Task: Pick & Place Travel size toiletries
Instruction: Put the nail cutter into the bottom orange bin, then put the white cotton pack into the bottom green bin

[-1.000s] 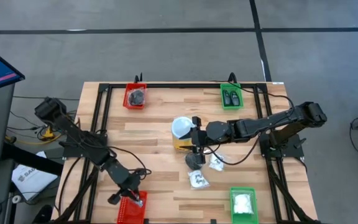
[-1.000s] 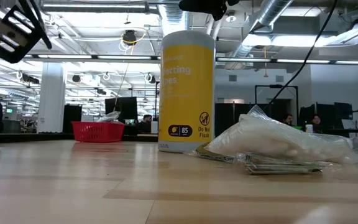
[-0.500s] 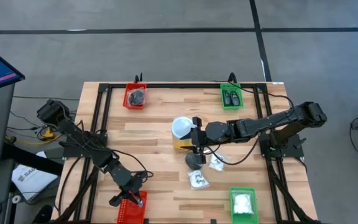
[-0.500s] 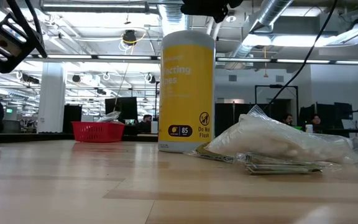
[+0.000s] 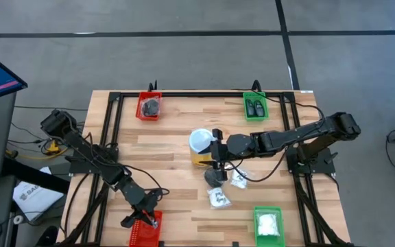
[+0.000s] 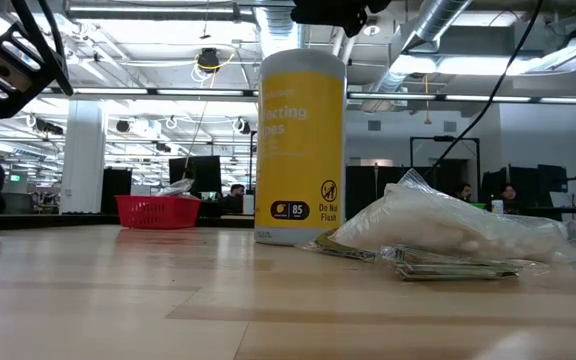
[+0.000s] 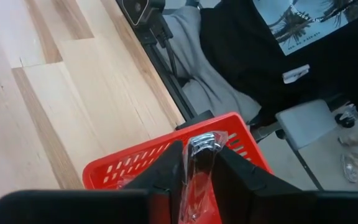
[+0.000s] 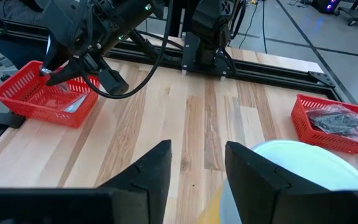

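1. Left gripper (image 7: pixel 196 163): at the near left corner of the table, over the near red tray (image 5: pixel 145 230). Its fingers are clamped on a thin silvery packet (image 7: pixel 197 163), glossy, crinkled and narrow, held upright above the tray's mesh floor. The right wrist view shows the same arm tip (image 8: pixel 53 73) poised at that tray (image 8: pixel 39 99).

2. Right gripper (image 5: pixel 217 165): mid-table, just beside the yellow wipes canister (image 5: pixel 200 146) and above the loose items. Its fingers (image 8: pixel 155 173) stand apart with bare wood showing between them; nothing is held.

3. Loose toiletries, table centre, just on the near side of the canister:
   - a black roundish piece (image 5: pixel 214 178), partly under the right gripper;
   - a clear packet with white contents and black print (image 5: pixel 219 198), lying flat;
   - a second clear packet (image 5: pixel 238 180), smaller, beside the black piece.
   In the low view one clear bag of white contents (image 6: pixel 458 228) rests on flat packets, to the side of the canister (image 6: pixel 300 148).

4. Sorted toiletries:
   - far red tray (image 5: pixel 149 106): dark crumpled pieces (image 8: pixel 339 119);
   - far green tray (image 5: pixel 255 106): two tiny dark bottles (image 5: pixel 255 107), side by side;
   - near green tray (image 5: pixel 267 225): white-filled packets (image 5: pixel 268 223);
   - near red tray: silvery wrapped bits (image 8: pixel 73 103) on its floor.

5. Yellow wipes canister: upright, pale lid (image 8: pixel 303 163), black print on its label.
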